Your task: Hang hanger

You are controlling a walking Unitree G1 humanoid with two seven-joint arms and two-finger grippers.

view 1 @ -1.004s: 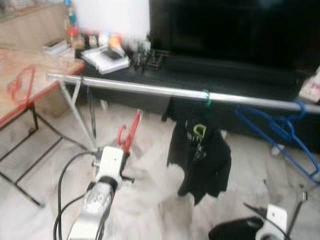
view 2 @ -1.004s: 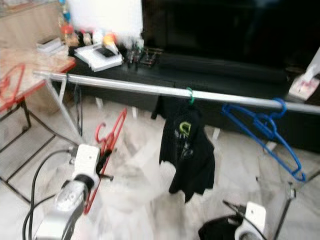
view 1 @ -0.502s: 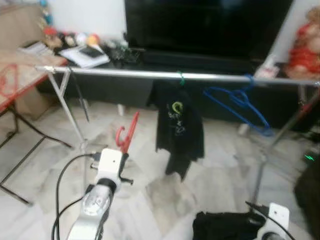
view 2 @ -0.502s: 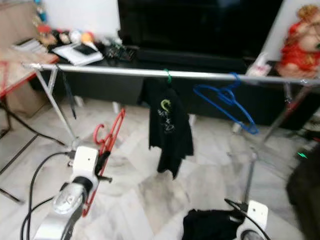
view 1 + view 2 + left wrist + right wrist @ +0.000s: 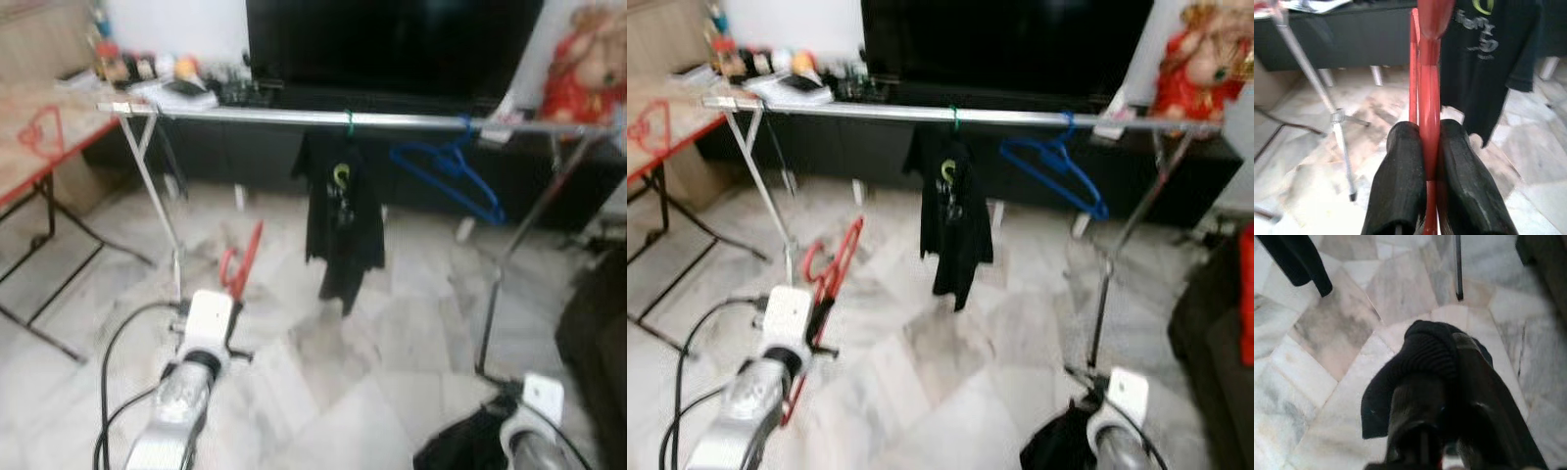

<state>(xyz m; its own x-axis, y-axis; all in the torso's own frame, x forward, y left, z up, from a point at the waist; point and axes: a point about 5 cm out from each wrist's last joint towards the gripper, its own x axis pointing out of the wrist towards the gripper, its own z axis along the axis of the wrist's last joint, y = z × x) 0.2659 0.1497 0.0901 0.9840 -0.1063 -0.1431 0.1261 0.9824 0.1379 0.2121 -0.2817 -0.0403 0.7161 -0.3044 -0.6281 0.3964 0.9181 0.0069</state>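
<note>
Looking forward and down from the head, I see a silver clothes rail running across the room on a tripod stand, in front of a black TV cabinet. My left pincer is clamped on the red hanger, its two black fingers pressed against either side of the red bar; the hanger stands upright out of the pincer, low and well short of the rail, over the marble floor. On the rail hang a black T-shirt on a green hook and, to its right, a blue hanger. My right pincer is low at my right side, closed on a bundle of black cloth. The head views are blurred, but the red shape on the surface at my left looks like another hanger.
</note>
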